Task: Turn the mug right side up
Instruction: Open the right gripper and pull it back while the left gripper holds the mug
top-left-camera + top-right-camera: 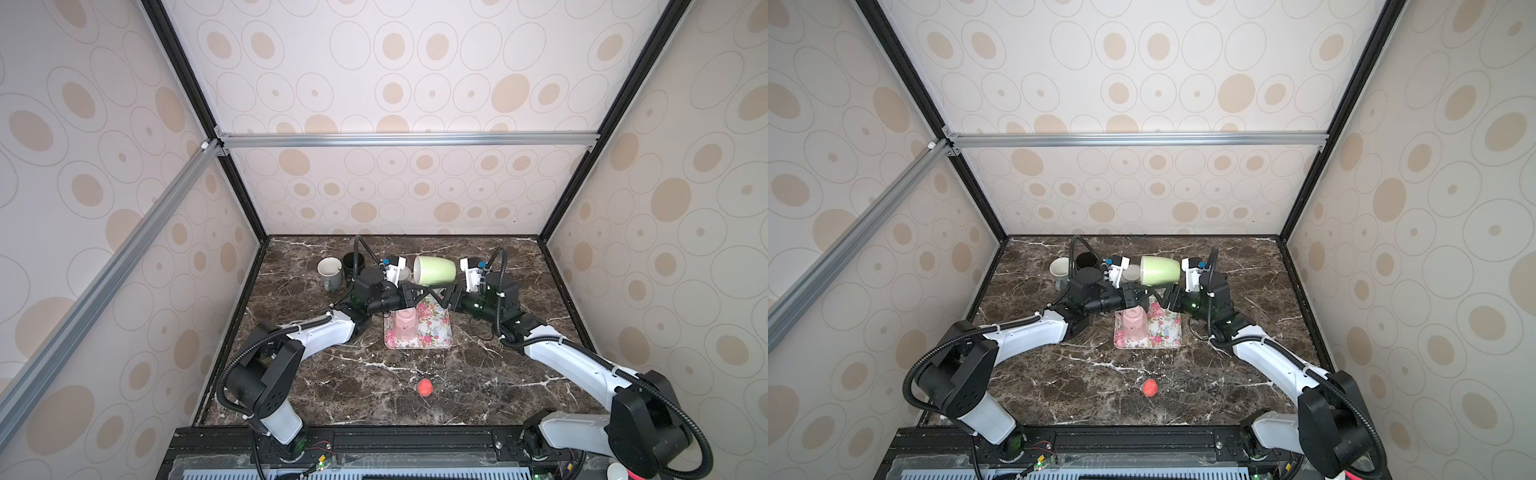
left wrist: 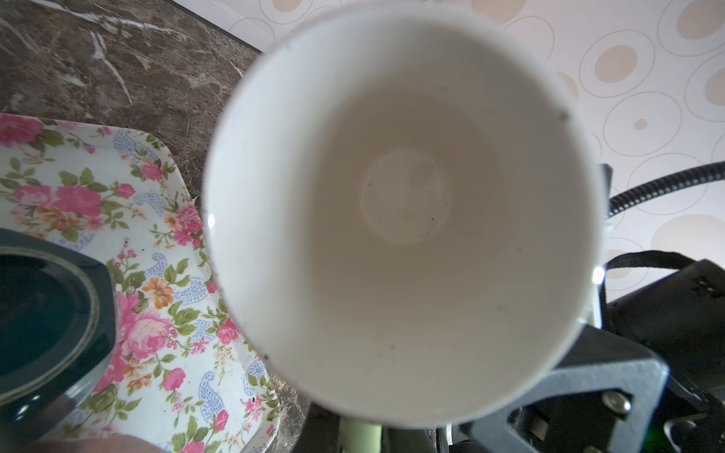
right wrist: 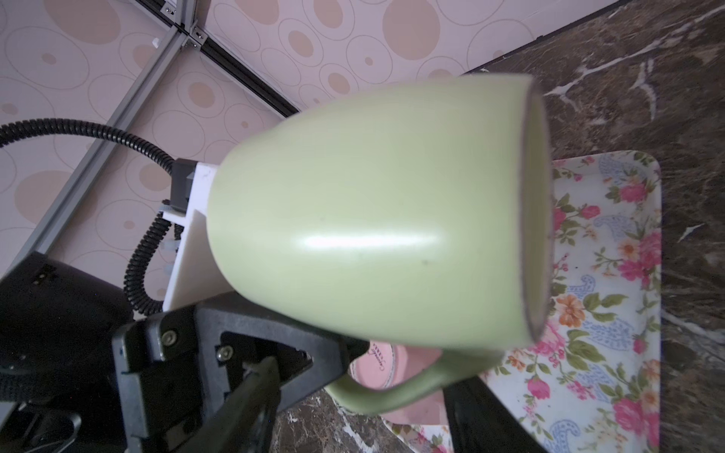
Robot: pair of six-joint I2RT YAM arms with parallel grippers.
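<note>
The green mug (image 1: 435,270) (image 1: 1160,270) hangs on its side above the floral tray, its mouth turned to the left. The left wrist view looks straight into its white inside (image 2: 404,204). The mug's handle (image 2: 361,435) points down. My left gripper (image 1: 419,289) (image 1: 1144,291) is shut on the mug at that handle, its fingers mostly hidden under the mug. My right gripper (image 1: 442,296) (image 3: 361,415) is open under the mug. Its two fingers stand apart on either side of the handle (image 3: 392,392) without touching it.
A pink cup (image 1: 405,326) stands upside down on the floral tray (image 1: 438,336) right below the mug. A grey mug (image 1: 330,272) and a black mug (image 1: 353,262) stand at the back left. A red ball (image 1: 425,387) lies near the front.
</note>
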